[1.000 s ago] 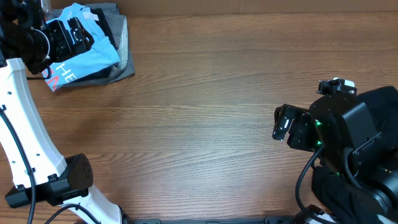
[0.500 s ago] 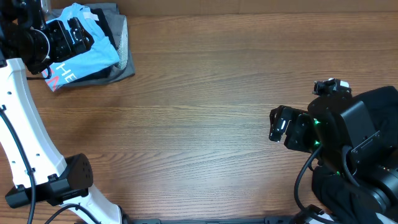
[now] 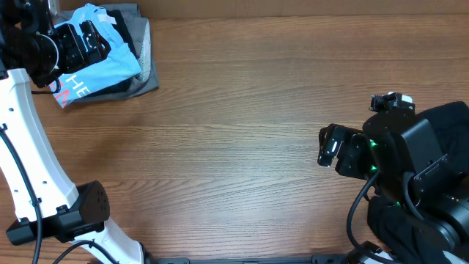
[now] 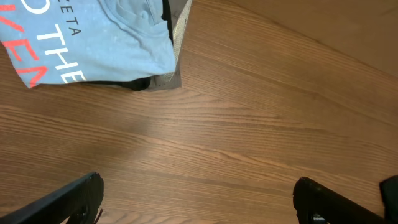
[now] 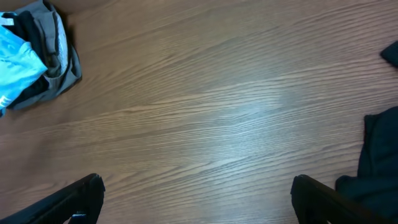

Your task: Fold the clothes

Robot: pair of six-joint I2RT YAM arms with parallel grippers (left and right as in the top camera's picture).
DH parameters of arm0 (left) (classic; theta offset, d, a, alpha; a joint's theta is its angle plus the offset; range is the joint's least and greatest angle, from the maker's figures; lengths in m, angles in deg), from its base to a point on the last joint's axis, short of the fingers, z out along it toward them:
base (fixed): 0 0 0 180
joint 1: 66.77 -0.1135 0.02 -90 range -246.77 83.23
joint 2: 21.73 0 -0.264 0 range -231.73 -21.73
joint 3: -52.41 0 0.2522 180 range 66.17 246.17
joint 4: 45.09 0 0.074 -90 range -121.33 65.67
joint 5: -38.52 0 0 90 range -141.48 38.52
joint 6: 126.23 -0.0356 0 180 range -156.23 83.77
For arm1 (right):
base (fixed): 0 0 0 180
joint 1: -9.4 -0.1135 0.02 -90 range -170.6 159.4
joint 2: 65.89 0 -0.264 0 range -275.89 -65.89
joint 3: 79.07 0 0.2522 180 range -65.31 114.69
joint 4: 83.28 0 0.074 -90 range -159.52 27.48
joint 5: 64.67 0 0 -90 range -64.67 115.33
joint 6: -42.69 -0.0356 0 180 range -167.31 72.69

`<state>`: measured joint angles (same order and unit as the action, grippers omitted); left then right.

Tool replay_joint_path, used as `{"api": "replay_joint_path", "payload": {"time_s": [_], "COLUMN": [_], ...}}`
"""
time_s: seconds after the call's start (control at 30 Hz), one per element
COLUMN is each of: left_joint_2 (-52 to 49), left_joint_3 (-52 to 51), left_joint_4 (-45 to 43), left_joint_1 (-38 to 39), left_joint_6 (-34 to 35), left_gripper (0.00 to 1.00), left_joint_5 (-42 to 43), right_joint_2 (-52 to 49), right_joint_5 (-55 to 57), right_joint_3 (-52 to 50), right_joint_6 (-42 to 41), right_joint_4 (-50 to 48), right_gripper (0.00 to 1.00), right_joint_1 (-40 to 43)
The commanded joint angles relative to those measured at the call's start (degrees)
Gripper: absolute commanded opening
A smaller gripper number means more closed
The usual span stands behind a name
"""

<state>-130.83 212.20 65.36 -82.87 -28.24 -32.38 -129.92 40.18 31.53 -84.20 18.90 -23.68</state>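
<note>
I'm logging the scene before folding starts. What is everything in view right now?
T-shirt: one, light blue with white and coral lettering, top of the pile, far-left corner.
Black garment: one, black, in the pile under the T-shirt.
Grey garment: one, grey, bottom of the pile, showing at its right.
Dark fabric: two patches, near-black, right edge of right wrist view, unidentifiable.
Table: one, brown wood, under everything.
Left gripper: one, black, open, by the pile, empty.
Right gripper: one, black, open, over bare wood, right side, empty.
</note>
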Motion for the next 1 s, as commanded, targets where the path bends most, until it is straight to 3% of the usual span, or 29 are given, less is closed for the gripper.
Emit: {"api": "replay_joint_path", "payload": {"time_s": [0.0, 0.43, 0.6, 0.77, 0.97], "left_joint_2": [0.04, 0.04, 0.04, 0.04, 0.04], "left_joint_3": [0.26, 0.26, 0.26, 0.26, 0.26], "left_joint_4": [0.11, 0.11, 0.11, 0.11, 0.11], "left_joint_1": [0.37, 0.37, 0.37, 0.37, 0.37], "left_joint_6": [-0.26, -0.26, -0.26, -0.26, -0.26], "left_gripper": [1.00, 1.00, 1.00, 1.00, 1.00], "left_joint_5": [-0.22, -0.22, -0.22, -0.22, -0.22], "right_joint_2": [-0.39, -3.08, 0.90, 8.00, 20.06], "right_joint_5": [0.92, 0.90, 0.90, 0.09, -2.19], "right_joint_3": [-0.13, -0.15, -1.70, -10.36, -28.50], "right_joint_6": [-0.26, -0.26, -0.26, -0.22, -0.15], "right_joint_4": [-0.09, 1.05, -3.89, -12.24, -25.49], "right_gripper": [1.00, 1.00, 1.00, 1.00, 1.00], "right_joint_1": [-0.28, -0.28, 0.66, 4.46, 11.13]}}
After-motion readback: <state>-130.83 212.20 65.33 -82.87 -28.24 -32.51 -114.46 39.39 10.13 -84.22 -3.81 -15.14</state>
